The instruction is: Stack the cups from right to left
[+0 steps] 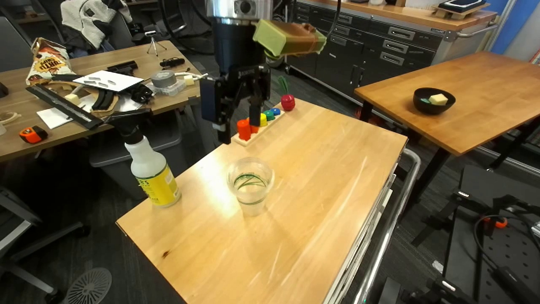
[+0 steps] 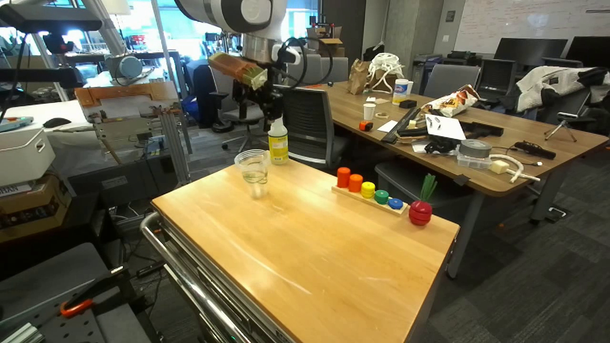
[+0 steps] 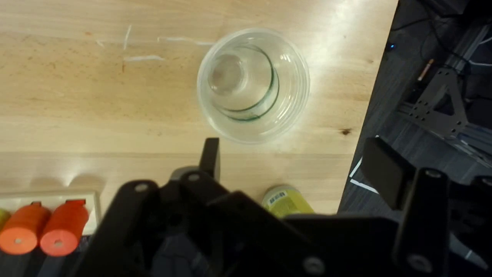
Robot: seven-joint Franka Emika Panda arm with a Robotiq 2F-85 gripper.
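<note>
Floor (image 2: 505, 309) of dark grey carpet tiles; beyond the counter (image 1: 316, 177), black drawer cabinet (image 1: 350, 59) and whiteboard (image 2: 533, 21) bearing red handwriting too small to read. Long brown desk (image 2: 345, 105), crowded with small items. Counter of pale, glossy wood, marked by white scratches, with metal rail (image 1: 399, 211) along one side. White-and-grey robot arm (image 2: 228, 14) overhead. Cardboard box (image 2: 35, 209), cut off at the edge of view, with letters “HAN” legible. Pincer (image 3: 296, 163), black, suspended over the counter, with fingers (image 3: 384, 173) spread wide. Chip bag (image 1: 48, 63) on the desk, reading “TURTLE CHIPS”. Spray bottle (image 1: 158, 188) with yellow label, upright near a corner of the counter; in an exterior view, with only the end of a word, “’S”, readable; in the wrist view, a barcode (image 3: 277, 197). Wooden rack (image 3: 54, 199) of red, orange, yellow, green and blue pieces (image 2: 367, 189), set along the counter's edge. Cups (image 3: 253, 86), clear and marked with thin green lines, nested upright in one stack on the counter, in a number impossible to tell: lower than the pincer and apart from it in both exterior views; in the wrist view, just ahead of the fingertips, closer to the finger at left than to the one at right, with round rim just beside the former. Red radish-shaped toy (image 2: 420, 213) with green leaves, just beside the rack's blue end. Dark knot (image 3: 346, 131) in the wood, nearer the bottle than the toy.
</note>
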